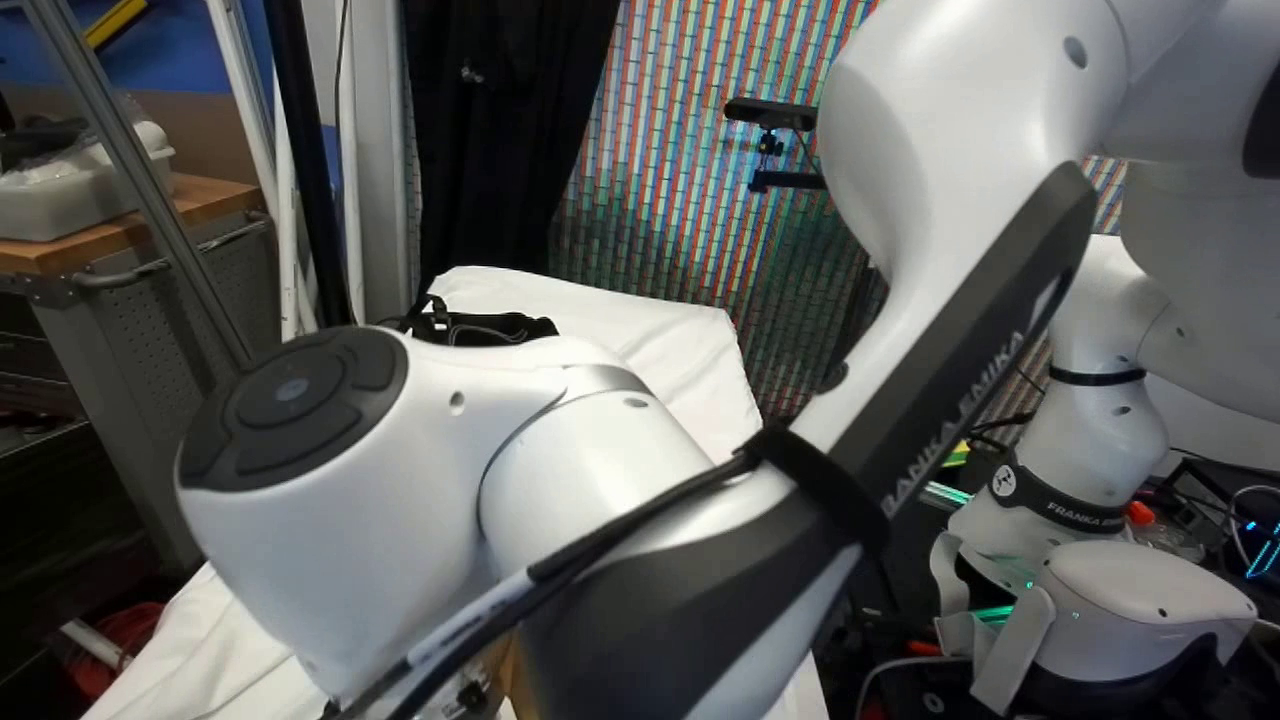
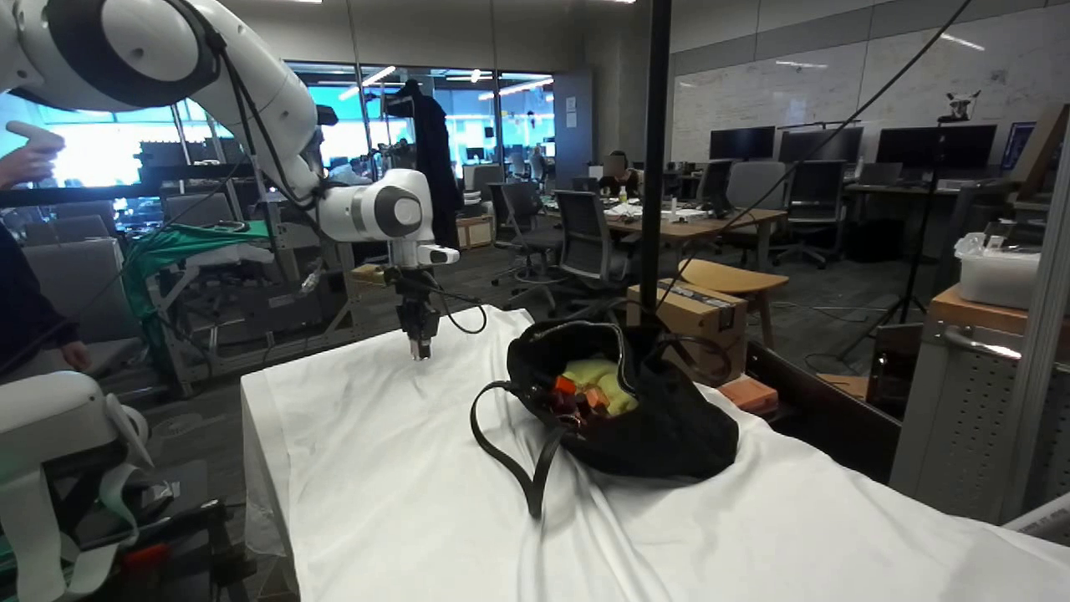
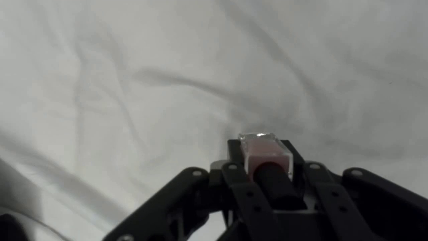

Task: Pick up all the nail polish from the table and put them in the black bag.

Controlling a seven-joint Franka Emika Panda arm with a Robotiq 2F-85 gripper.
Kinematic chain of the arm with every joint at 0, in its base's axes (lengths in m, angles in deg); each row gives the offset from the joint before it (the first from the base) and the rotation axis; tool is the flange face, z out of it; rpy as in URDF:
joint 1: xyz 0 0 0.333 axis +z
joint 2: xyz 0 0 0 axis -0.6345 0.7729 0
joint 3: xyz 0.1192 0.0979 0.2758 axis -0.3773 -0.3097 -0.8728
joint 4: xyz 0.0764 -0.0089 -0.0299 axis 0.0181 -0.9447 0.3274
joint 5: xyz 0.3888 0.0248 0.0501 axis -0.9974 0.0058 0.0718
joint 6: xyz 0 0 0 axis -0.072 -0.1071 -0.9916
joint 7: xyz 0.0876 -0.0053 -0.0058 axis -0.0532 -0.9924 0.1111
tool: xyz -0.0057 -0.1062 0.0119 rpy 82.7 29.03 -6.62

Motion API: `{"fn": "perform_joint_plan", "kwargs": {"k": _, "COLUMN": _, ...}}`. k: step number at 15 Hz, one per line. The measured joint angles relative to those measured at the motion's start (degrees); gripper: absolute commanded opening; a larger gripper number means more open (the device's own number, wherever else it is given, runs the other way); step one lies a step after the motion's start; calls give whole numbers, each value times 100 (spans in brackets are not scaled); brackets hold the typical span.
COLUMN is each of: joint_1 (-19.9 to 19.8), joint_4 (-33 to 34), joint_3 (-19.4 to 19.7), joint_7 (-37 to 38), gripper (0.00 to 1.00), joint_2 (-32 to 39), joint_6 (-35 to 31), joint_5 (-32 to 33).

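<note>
- My gripper is pinching one nail polish bottle, a finger pressed to each side of it.
- The bottle's squarish clear body shows pink-red, and its black cap points back toward my palm, so the cap is uppermost.
- Below lies the wrinkled white cloth of the table; whether the bottle touches it, I cannot tell.
- My arm reaches over the table and holds the gripper pointing down, well apart from the black bag.
- The black bag slouches on the same cloth with its mouth open and a loop handle draped over the cloth.
- Inside it are yellow-green contents and small red and orange pieces, which I cannot make out well enough to name.
- In an exterior view my wrist stands in front, and only part of the bag shows past it.
- Behind the bag is a cardboard box, and off to the side a person, partly in view.
</note>
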Motion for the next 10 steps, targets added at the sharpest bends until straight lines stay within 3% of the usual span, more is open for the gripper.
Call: {"fn": "perform_joint_plan", "kwargs": {"k": 10, "joint_1": -804, "joint_4": -580, "joint_3": 419, "joint_7": -35, "gripper": 15, "joint_2": -781, "joint_6": 0, "joint_5": 479}}
